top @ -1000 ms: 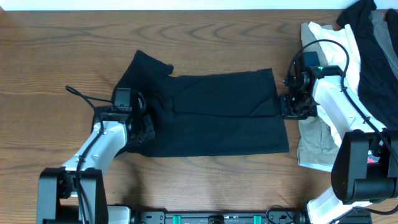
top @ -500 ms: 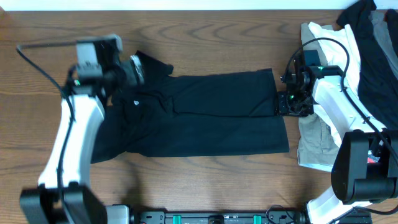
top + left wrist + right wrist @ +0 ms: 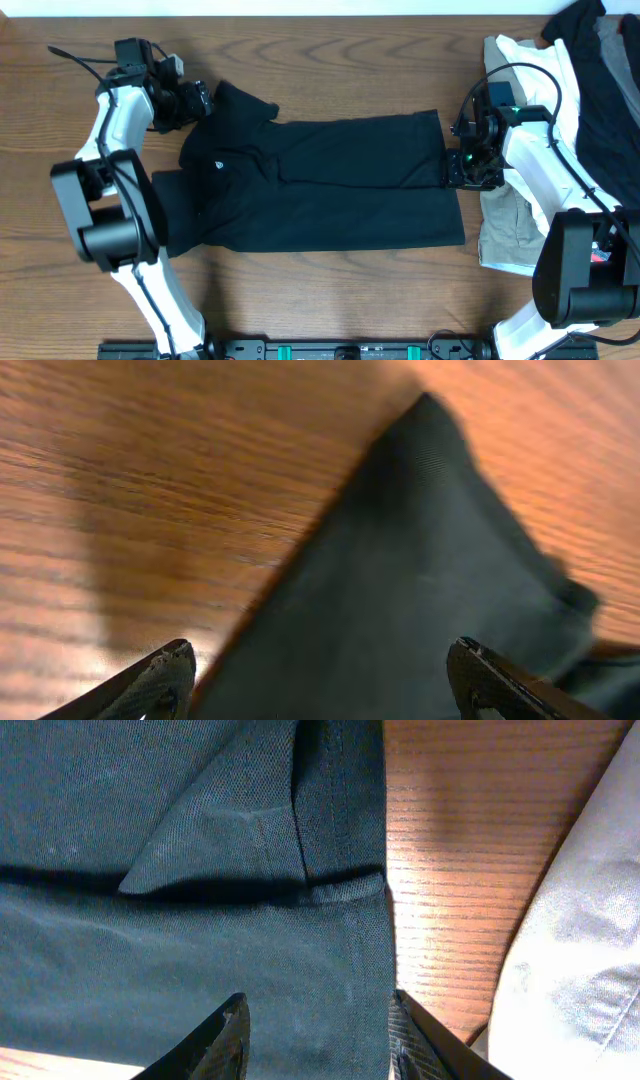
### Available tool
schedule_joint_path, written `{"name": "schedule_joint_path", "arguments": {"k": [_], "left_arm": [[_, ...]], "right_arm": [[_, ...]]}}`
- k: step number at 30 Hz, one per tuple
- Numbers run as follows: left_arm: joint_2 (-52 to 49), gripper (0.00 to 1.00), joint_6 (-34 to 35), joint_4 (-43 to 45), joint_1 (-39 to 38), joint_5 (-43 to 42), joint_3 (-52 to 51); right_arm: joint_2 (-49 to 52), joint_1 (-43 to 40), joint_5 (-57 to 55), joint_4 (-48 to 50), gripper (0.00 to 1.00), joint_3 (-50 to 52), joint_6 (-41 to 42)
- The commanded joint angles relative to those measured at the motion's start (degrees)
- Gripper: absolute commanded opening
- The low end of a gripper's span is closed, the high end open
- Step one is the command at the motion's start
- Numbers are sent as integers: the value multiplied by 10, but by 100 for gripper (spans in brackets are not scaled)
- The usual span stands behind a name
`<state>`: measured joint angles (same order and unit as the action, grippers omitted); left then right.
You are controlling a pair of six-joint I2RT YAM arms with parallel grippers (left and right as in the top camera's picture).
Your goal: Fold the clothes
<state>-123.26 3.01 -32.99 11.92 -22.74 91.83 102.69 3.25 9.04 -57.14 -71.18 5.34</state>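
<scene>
Okay, shirt: black polo shirt [image 3: 330, 190] lies flat across the middle of the wooden table [image 3: 330, 60], collar end to the left, hem to the right.
Shirt fold: upper long edge is turned over onto the body, forming a second layer along the top; a fold corner shows in the right wrist view [image 3: 230, 830].
Shirt detail: small white logo [image 3: 219, 165] faces up near the left end; one sleeve spreads out at the lower left.
Left gripper: left gripper [image 3: 200, 100] sits at the shirt's top-left corner; jaws released and wide apart, nothing pinched.
Left wrist view: both fingertips [image 3: 165, 670] are at the frame's bottom corners, dark cloth [image 3: 420, 590] runs between and past them over bare wood; picture is blurred.
Right gripper: right gripper [image 3: 462, 170] is at the hem's right edge; jaws apart, not clenched on anything.
Right wrist view: hem edge [image 3: 340, 970] lies flat below the two fingers [image 3: 225, 1040], wood strip just beside it.
Side pile: white and beige garments [image 3: 520, 215] lie right of the hem, partly under the right arm.
Corner: dark garment [image 3: 600, 80] is at the top right, on the pale pile.
</scene>
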Motion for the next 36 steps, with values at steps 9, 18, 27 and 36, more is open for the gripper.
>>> {"name": "schedule_joint_path", "arguments": {"k": [9,18,27,36], "left_arm": [[-63,71,-37,-7,-2,-9,17],[-63,6,-43,-26,-13,-8,17],[-26,6,-42,-19,-8,-8,18],[16,6,-14,-8,2,-6,18]], "right_arm": [[0,2,4,-5,43,-1,-3],[0,2,4,6,42,-1,-3],[1,-1,-2,118,44,-1,-8],[40,-8,5,274,56,-1,3]]}}
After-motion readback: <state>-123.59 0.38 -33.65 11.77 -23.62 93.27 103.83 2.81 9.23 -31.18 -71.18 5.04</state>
